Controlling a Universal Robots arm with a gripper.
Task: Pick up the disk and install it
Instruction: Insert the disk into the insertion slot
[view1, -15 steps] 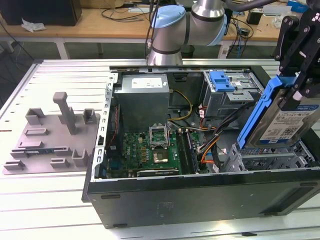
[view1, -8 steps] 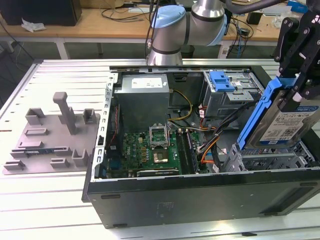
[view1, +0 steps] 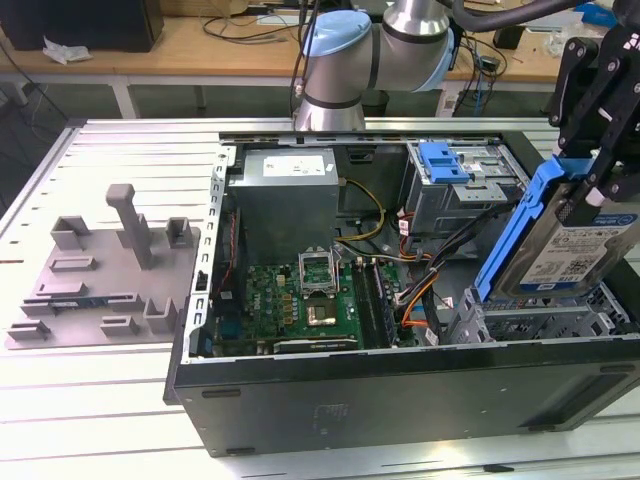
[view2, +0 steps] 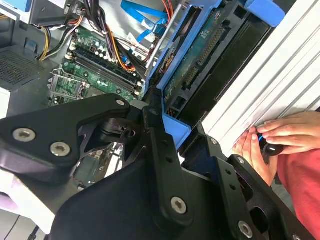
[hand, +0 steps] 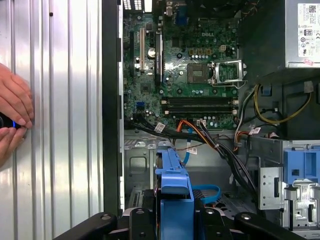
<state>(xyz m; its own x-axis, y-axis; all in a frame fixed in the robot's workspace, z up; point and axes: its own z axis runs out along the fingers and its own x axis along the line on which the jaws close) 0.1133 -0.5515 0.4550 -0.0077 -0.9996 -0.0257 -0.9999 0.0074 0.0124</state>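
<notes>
Black pincer (view1: 592, 195), at the upper right of the exterior view, is pinching the disk (view1: 572, 255) by its blue bracket. The disk hangs tilted, label outward, just above the drive bay in the lower right corner of the open computer case (view1: 400, 390). The green motherboard (view1: 300, 300) lies mid-frame inside the case. A grey fixture tray (view1: 100, 280) sits at the exterior view's left on the ribbed metal counter (view1: 100, 160). In the first wrist view, a person's hands (hand: 12, 120) rest on the counter beside the case.
</notes>
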